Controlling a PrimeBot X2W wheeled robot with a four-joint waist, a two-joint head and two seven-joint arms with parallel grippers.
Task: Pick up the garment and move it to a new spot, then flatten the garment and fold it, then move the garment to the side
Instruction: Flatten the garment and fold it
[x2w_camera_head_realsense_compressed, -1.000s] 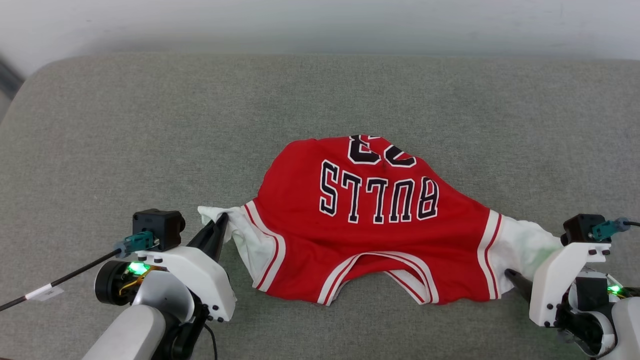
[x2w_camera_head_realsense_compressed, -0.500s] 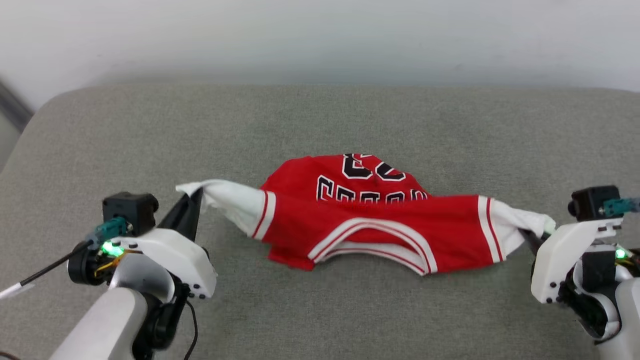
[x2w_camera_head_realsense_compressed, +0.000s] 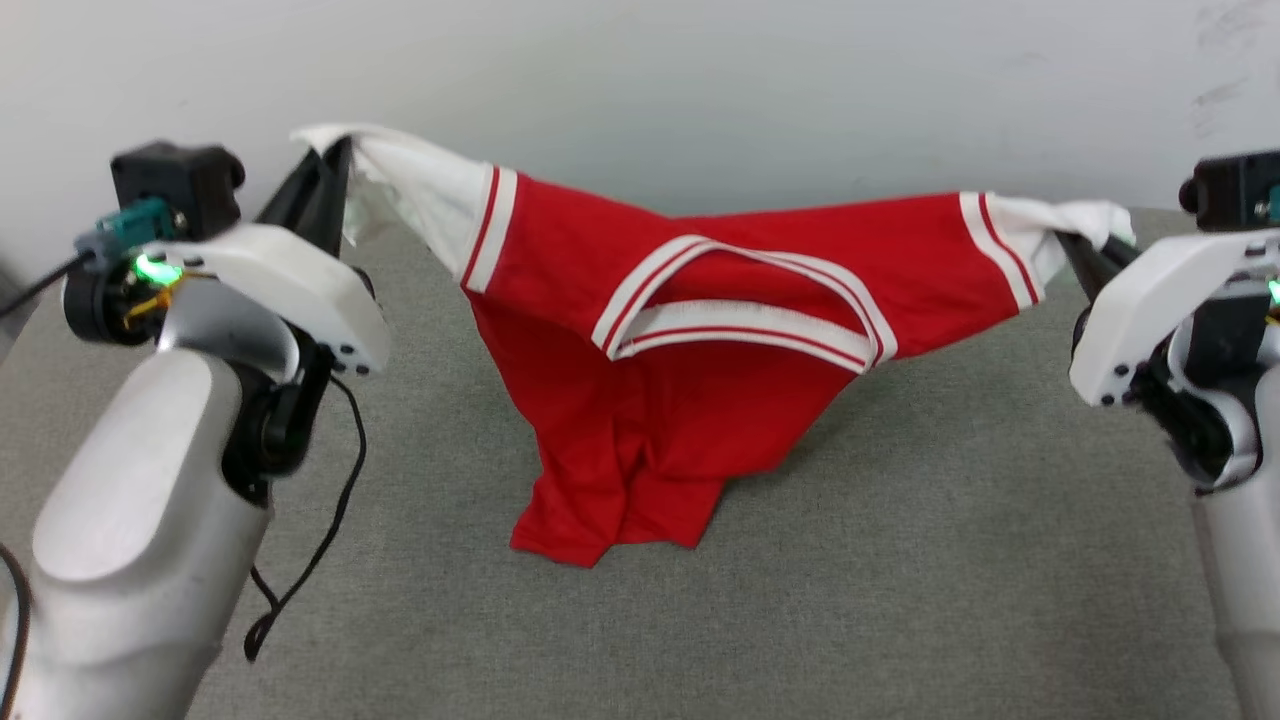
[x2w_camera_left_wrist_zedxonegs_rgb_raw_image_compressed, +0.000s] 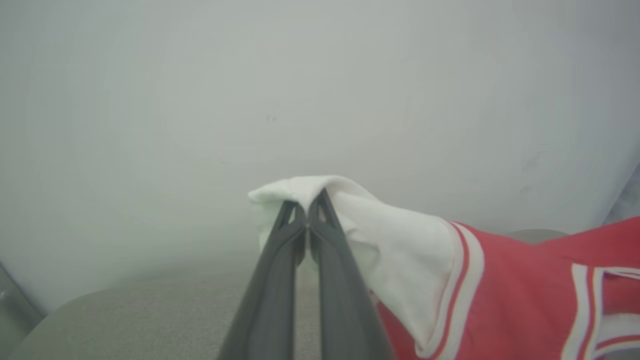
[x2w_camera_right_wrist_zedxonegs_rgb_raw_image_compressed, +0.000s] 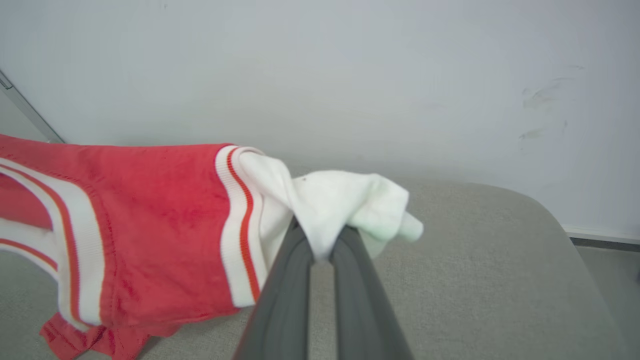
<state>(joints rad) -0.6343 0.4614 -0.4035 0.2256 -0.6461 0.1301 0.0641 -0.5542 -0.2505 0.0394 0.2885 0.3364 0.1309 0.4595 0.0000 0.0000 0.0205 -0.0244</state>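
The garment (x2w_camera_head_realsense_compressed: 700, 330), a red jersey with white sleeves and striped trim, hangs stretched between both arms above the grey cushion, its hem touching the surface. My left gripper (x2w_camera_head_realsense_compressed: 335, 160) is shut on the white left sleeve (x2w_camera_left_wrist_zedxonegs_rgb_raw_image_compressed: 380, 240), high at the upper left. My right gripper (x2w_camera_head_realsense_compressed: 1075, 245) is shut on the bunched white right sleeve (x2w_camera_right_wrist_zedxonegs_rgb_raw_image_compressed: 345, 205) at the upper right. The striped collar (x2w_camera_head_realsense_compressed: 740, 300) faces me. The black lettering is hidden on the far side.
The grey cushioned surface (x2w_camera_head_realsense_compressed: 900, 560) spreads below and around the hanging jersey. A pale wall (x2w_camera_head_realsense_compressed: 650, 80) rises close behind. A black cable (x2w_camera_head_realsense_compressed: 330, 540) dangles from my left forearm.
Both grippers have risen with the sleeves, lifting the jersey off the cushion until only its hem touches. The head camera has tilted up, so the wall now takes more of the view.
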